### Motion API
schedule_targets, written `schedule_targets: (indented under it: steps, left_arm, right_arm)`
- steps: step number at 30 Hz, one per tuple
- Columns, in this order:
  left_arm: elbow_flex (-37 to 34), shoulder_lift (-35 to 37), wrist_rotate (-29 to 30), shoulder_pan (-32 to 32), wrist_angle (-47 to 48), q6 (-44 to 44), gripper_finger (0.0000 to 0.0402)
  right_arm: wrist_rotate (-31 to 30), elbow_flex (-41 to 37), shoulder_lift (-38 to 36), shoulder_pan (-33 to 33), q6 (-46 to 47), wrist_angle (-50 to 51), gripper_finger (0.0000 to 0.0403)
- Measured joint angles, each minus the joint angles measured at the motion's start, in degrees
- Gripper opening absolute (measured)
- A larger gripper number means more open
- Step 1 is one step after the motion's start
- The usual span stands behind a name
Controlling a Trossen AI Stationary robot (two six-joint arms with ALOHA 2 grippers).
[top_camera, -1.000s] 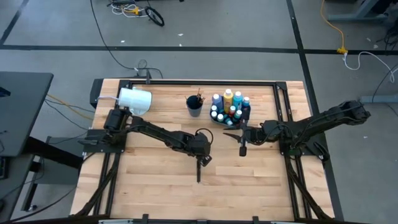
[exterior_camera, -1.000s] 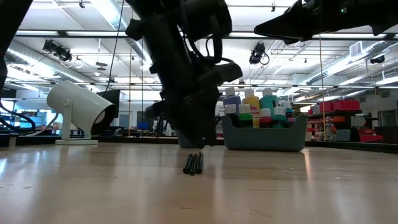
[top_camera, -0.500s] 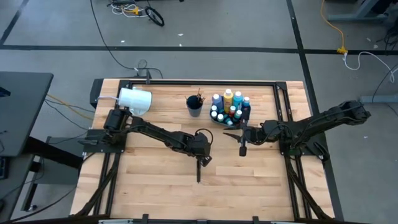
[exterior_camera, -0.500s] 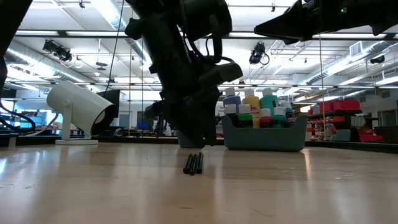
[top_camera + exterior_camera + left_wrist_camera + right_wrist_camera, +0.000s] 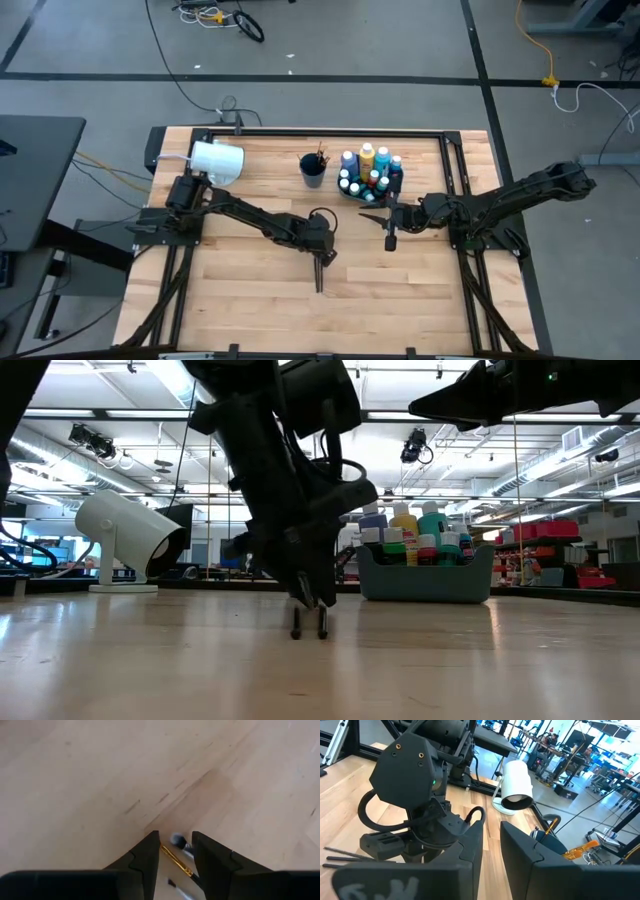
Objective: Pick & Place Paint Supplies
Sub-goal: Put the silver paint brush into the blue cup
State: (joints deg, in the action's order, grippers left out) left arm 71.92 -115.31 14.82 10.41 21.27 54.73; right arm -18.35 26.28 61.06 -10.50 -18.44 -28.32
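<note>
While both arms reach in over the pale wooden-plank table (image 5: 230, 300), the left arm stretches furthest, its left hand (image 5: 318, 256) tipped down at mid-table over the paintbrushes (image 5: 319, 277). The right arm waits near the table's right side, its right hand (image 5: 390, 238) hovering above the boards with its two fingers slightly apart around nothing.

At the far left corner lies a large, smooth white cylinder (image 5: 217, 160) on a small base, tilted on its side. A grey bin (image 5: 425, 577) at the far edge, right of centre, is packed with white-capped paint bottles (image 5: 368, 170) in blue, yellow, red and teal; the exact count cannot be told. Left of it stands a dark round cup (image 5: 313, 170) holding a few upright brushes.

On the table, the thin dark paintbrushes lie side by side, long axes running from the far edge toward the near edge; the left wrist view shows three. The left fingers (image 5: 216, 862) straddle them, parted, one gold ferrule (image 5: 176, 862) showing between; whether they grip yet cannot be told.
</note>
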Motion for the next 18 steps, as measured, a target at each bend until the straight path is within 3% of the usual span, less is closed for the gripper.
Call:
schedule_targets:
  steps: [6, 18]
  left_arm:
    - [-0.1, -0.2, 0.3, 0.0, -1.7, -1.3, 0.0114]
    - [-0.1, -0.2, 0.9, 0.6, -1.7, -0.9, 0.0007]
  right_arm:
    - [0.0, 0.0, 0.0, 0.0, 0.0, 0.0, 0.0071]
    - [0.0, 0.0, 0.0, 0.0, 0.0, 0.0, 0.0071]
